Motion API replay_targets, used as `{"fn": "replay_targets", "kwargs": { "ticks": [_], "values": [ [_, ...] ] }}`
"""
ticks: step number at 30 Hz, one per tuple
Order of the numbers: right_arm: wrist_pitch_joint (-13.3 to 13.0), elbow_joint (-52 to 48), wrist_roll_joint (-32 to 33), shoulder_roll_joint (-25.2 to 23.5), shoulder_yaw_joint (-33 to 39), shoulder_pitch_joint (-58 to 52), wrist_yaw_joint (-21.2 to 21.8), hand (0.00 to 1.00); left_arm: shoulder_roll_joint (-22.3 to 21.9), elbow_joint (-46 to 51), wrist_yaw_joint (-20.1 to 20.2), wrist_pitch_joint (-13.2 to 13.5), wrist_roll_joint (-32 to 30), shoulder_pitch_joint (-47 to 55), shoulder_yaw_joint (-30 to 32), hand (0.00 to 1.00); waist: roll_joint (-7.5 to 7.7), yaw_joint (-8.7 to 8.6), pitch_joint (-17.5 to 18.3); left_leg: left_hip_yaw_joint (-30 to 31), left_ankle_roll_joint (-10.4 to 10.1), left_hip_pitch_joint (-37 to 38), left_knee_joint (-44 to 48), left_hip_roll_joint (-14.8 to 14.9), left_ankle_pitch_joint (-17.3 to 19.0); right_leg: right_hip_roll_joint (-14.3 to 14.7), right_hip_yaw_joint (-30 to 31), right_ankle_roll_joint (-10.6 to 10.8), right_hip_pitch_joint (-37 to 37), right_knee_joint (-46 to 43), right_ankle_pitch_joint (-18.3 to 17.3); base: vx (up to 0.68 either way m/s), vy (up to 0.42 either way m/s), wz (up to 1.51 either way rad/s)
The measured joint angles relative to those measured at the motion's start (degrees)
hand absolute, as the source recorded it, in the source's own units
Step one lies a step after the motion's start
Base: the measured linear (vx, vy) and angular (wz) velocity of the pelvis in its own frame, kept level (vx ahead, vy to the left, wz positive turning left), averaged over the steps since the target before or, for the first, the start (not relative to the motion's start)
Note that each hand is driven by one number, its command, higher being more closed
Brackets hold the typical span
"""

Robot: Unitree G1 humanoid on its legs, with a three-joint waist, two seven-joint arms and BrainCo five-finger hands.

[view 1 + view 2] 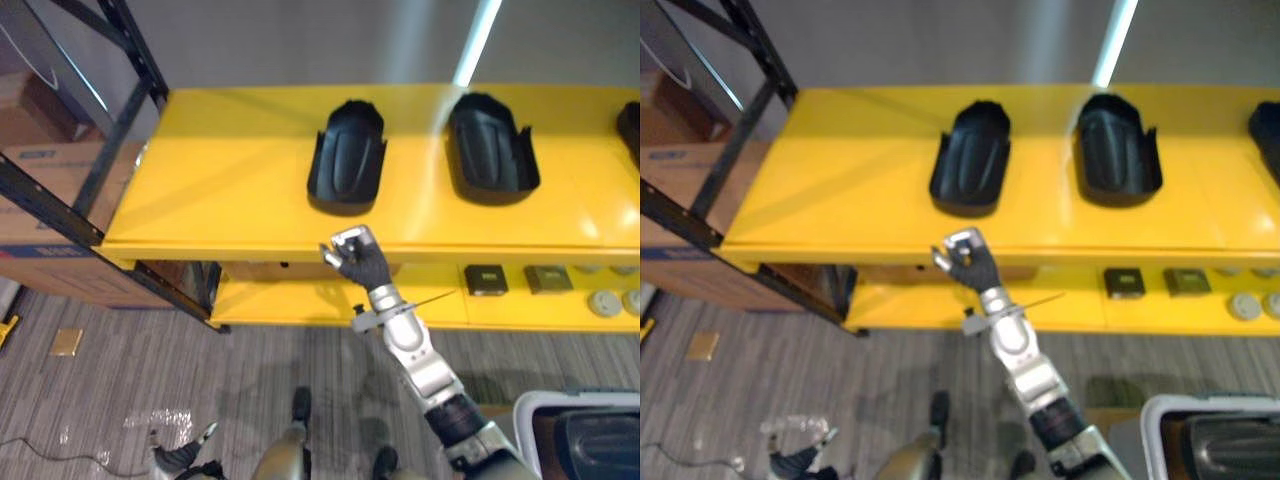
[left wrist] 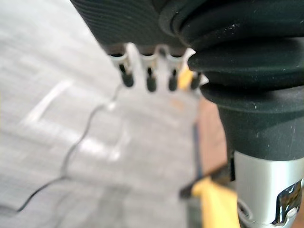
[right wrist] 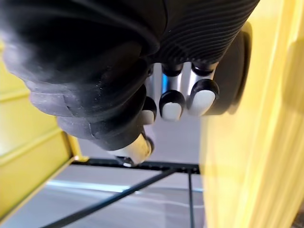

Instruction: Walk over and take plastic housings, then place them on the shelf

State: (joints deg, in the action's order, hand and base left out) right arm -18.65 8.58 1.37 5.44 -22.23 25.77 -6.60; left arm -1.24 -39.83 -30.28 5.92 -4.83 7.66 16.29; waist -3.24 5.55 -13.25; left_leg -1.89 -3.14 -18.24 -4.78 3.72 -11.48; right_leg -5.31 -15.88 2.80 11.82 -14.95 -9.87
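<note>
Black plastic housings (image 1: 347,157), scoop-shaped, lying apart on yellow shelf (image 1: 220,190)

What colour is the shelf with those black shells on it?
The shelf is bright yellow, clearest in the left eye view.

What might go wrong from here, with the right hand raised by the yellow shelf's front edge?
1. The right hand is close to the front lip of the yellow metal shelf; rising further, it may clip that lip.
2. The nearest black plastic housing lies just behind the lip, beyond the hand, so a bump could shift it.
3. The left hand hangs low over the grey floor, probably too far away to steady anything.
</note>
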Motion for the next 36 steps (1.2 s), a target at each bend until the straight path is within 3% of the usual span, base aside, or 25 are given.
{"fn": "replay_targets", "kwargs": {
  "ticks": [3,10,19,36],
  "values": [
    [0.49,2.74,0.01,0.06,-0.05,6.52,-0.54,1.00,1.94,-0.05,2.06,0.57,0.00,-3.92,-4.31,0.00,-1.21,0.04,-3.38,-1.04,-0.89,-1.91,0.02,0.68,-1.68,-0.06,1.73,-0.04,4.67,-4.45,-0.16,-0.08,-0.045,-0.25],
    [1.51,9.52,0.10,-0.72,3.47,16.67,-2.36,1.00,3.18,-2.52,8.11,2.84,-0.14,-7.90,-11.93,0.00,-2.56,-0.01,-6.47,-1.83,-0.77,-3.03,0.04,0.59,-2.50,-0.63,2.54,-0.11,7.57,-7.88,-1.51,0.03,-0.046,-0.06],
    [1.68,13.31,0.29,-0.83,7.02,25.28,-3.71,1.00,3.19,-8.28,10.92,2.82,0.02,-8.83,-12.49,0.00,-3.49,0.83,-8.60,-0.19,-0.67,-4.15,0.04,-0.08,-2.71,-1.59,1.05,-0.54,8.93,-11.00,-4.35,0.05,-0.069,0.12],
    [2.82,14.99,3.35,-4.06,6.70,29.19,-3.54,1.00,3.09,-8.89,12.99,2.87,2.20,-10.52,-12.57,0.00,-3.54,1.66,-8.62,0.09,-0.55,-4.93,0.04,-0.16,-2.58,-1.43,0.39,-0.46,8.55,-9.46,-4.31,0.02,-0.020,0.02]
  ]
}}
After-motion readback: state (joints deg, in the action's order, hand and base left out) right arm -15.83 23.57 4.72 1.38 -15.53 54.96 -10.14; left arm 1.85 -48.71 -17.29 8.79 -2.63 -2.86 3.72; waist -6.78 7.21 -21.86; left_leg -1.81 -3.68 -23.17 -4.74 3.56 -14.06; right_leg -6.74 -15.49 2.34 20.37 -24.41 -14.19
